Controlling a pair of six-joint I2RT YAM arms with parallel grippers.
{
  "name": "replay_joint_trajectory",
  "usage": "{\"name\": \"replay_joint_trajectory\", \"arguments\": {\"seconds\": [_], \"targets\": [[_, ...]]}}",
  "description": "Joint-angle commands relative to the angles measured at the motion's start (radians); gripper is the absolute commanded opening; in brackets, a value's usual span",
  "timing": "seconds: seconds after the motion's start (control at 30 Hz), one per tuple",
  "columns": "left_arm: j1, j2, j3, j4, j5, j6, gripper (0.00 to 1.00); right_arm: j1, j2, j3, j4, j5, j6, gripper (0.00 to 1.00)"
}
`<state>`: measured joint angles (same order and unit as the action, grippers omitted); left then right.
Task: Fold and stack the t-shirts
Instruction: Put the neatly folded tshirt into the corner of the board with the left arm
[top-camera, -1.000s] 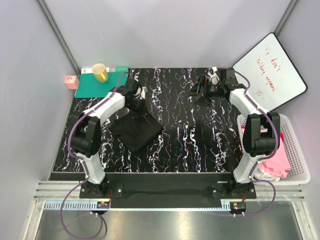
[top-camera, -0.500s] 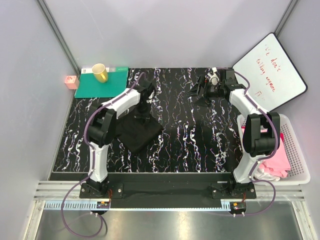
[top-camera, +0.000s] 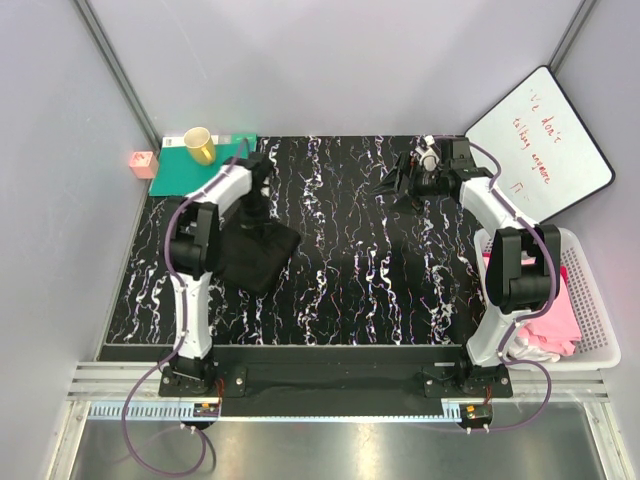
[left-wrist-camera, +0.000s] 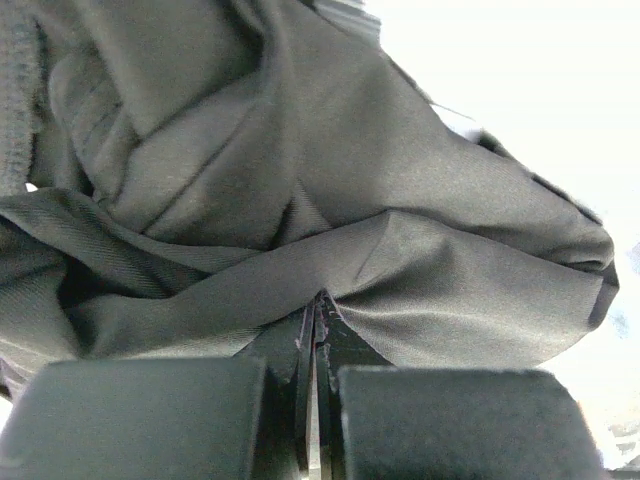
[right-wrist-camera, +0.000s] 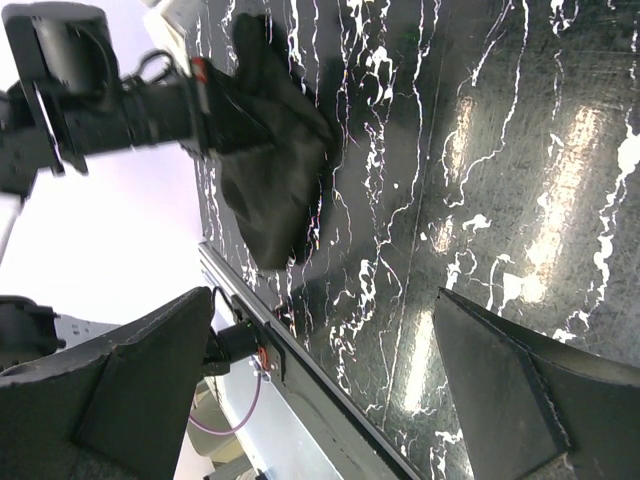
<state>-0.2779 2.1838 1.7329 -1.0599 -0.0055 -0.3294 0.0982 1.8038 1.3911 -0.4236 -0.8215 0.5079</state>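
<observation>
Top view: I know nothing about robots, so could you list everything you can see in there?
black shirt: one, black, bunched at the table's left, pinched by the left gripper
pink and white shirts: a heap, count unclear, in the basket
basket: one, white, right of the table
table: one, black with white veins
mat: one, teal, far left corner
cup: one, yellow, on the mat
box: one, pink, left of the mat
whiteboard: one, white with red writing, far right
left gripper: shut on the black shirt
right gripper: open, at the table's far side
</observation>
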Motion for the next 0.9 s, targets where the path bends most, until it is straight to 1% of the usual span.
{"name": "replay_joint_trajectory", "arguments": {"seconds": [0.0,0.13,0.17,0.23,0.27,0.33,0.5,0.7,0.87], "targets": [[0.129,0.024,-0.024,0.020,-0.094,0.053,0.00,-0.014,-0.034,0.046,-0.020,0.002,-0.035,1.00],[0.206,-0.011,-0.097,0.034,-0.139,0.064,0.00,-0.018,-0.029,0.051,-0.026,-0.001,-0.039,1.00],[0.239,-0.021,-0.133,0.040,-0.142,0.061,0.00,-0.018,-0.027,0.052,-0.026,-0.001,-0.040,1.00],[0.272,-0.048,-0.180,0.063,-0.148,0.059,0.00,-0.020,-0.021,0.054,-0.026,-0.005,-0.039,1.00],[0.307,-0.056,-0.191,0.067,-0.149,0.059,0.00,-0.020,-0.021,0.055,-0.026,-0.007,-0.037,1.00],[0.342,-0.071,-0.211,0.078,-0.154,0.059,0.00,-0.020,-0.020,0.054,-0.029,-0.008,-0.035,1.00],[0.454,-0.079,-0.213,0.081,-0.178,0.085,0.00,-0.020,-0.017,0.055,-0.029,-0.015,-0.037,1.00],[0.589,-0.107,-0.231,0.081,-0.241,0.115,0.00,-0.020,-0.015,0.054,-0.030,-0.013,-0.034,1.00],[0.695,-0.140,-0.231,0.083,-0.226,0.115,0.00,-0.020,-0.012,0.055,-0.032,-0.016,-0.029,1.00]]}}
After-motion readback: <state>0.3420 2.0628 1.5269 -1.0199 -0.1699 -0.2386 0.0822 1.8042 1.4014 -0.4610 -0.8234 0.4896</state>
